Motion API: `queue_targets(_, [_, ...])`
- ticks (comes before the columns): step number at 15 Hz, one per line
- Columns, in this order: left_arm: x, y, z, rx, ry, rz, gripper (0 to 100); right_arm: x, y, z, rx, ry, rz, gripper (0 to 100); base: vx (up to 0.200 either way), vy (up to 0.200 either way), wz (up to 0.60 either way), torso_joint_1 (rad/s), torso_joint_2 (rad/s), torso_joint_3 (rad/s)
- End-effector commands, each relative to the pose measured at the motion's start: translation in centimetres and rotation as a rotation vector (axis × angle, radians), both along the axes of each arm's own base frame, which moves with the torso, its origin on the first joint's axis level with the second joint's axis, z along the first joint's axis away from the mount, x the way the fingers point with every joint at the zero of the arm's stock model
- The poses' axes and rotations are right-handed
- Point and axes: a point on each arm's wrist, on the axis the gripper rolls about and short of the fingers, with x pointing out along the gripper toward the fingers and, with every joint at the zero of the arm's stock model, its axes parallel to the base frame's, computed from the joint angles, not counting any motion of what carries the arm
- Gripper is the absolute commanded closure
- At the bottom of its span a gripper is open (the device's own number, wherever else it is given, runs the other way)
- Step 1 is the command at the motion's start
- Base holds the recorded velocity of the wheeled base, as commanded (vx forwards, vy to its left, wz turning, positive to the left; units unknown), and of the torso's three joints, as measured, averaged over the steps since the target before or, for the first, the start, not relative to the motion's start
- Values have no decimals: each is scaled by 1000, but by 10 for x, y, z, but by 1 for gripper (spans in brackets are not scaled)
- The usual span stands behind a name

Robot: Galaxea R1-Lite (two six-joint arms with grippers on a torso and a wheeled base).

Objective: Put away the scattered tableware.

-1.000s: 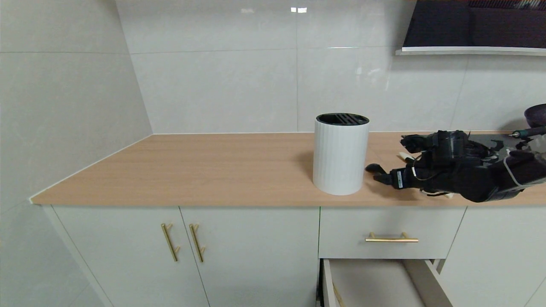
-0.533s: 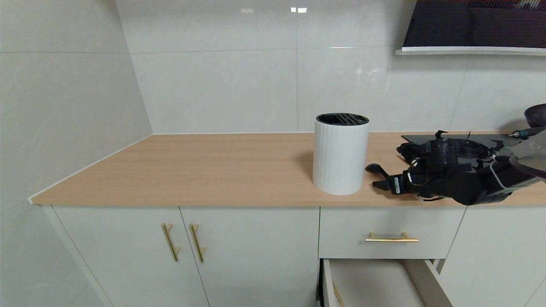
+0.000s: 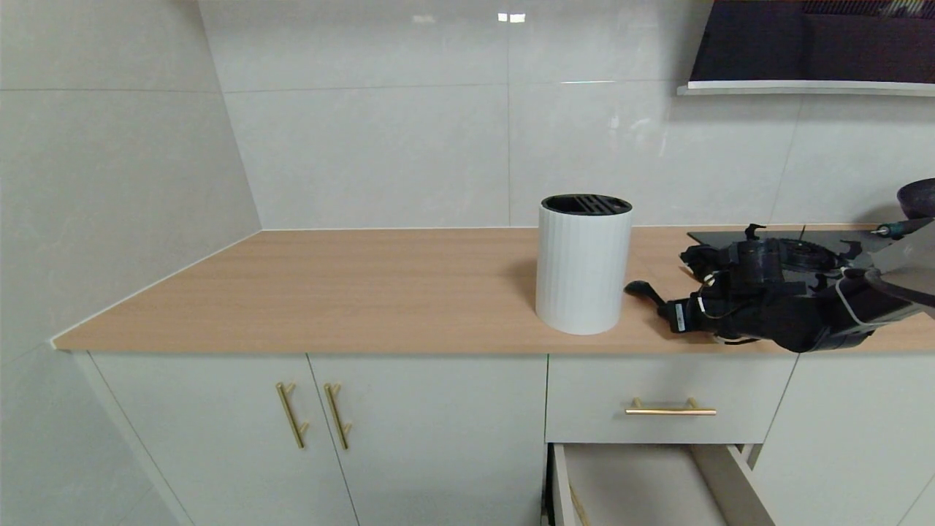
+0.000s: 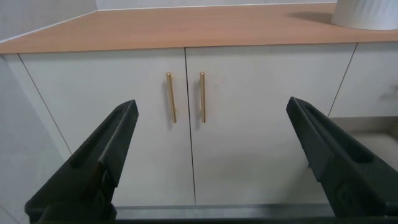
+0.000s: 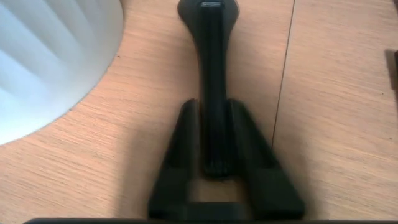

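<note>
A black utensil handle [image 3: 641, 288] lies flat on the wooden countertop [image 3: 365, 292], just right of a tall white ribbed holder [image 3: 584, 264] with a black slotted top. My right gripper [image 3: 668, 310] rests low on the counter, shut on that handle. In the right wrist view the two fingers [image 5: 245, 155] press both sides of the handle [image 5: 210, 74], with the holder [image 5: 43, 62] close beside it. The utensil's working end sticks out beyond the fingertips. My left gripper [image 4: 211, 109] hangs open with nothing in it, below counter height, facing the cabinet doors [image 4: 186, 124].
A black hob [image 3: 803, 241] sits on the counter behind the right arm, with a dark pot [image 3: 917, 196] at the far right. Under the counter a closed drawer with a gold handle [image 3: 670, 409] sits above an open lower drawer [image 3: 643, 482].
The right gripper dropped onto the counter beside the holder and closed its fingers on the black handle. The holder stayed put.
</note>
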Motion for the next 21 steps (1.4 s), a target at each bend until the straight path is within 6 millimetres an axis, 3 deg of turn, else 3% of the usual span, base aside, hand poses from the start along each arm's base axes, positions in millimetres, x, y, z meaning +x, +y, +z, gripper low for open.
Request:
queue_targets(1, [0, 0, 0, 0, -1, 1, 0, 0, 0, -2, -1, 10, 1, 100, 0, 0, 0, 0, 0, 0])
queue_targets(3, [0, 0, 0, 0, -1, 1, 0, -1, 1, 0, 1, 4, 2, 100, 0, 0, 0, 0, 0, 0])
queue_targets(6, [0, 0, 0, 0, -1, 1, 0, -27, -1, 32, 54, -6, -41, 100, 0, 0, 0, 0, 0, 0])
queue_targets(10, [0, 0, 0, 0, -1, -1, 0, -82, -7, 68, 88, 43, -66, 100, 0, 0, 0, 0, 0, 0])
queue_targets(11, [0, 0, 0, 0, -1, -1, 0, -113, -10, 77, 85, 81, -64, 100, 0, 0, 0, 0, 0, 0])
queue_targets(12, [0, 0, 0, 0, -1, 1, 0, -130, -11, 81, 86, 82, -58, 100, 0, 0, 0, 0, 0, 0])
queue_targets(16, [0, 0, 0, 0, -1, -1, 0, -179, -3, 79, 77, 98, -2, 100, 0, 0, 0, 0, 0, 0])
queue_targets(19, [0, 0, 0, 0, -1, 1, 0, -199, 5, 67, 57, 134, 40, 100, 0, 0, 0, 0, 0, 0])
queue_targets(21, [0, 0, 0, 0, -1, 1, 0, -201, 5, 64, 42, 143, 52, 100, 0, 0, 0, 0, 0, 0])
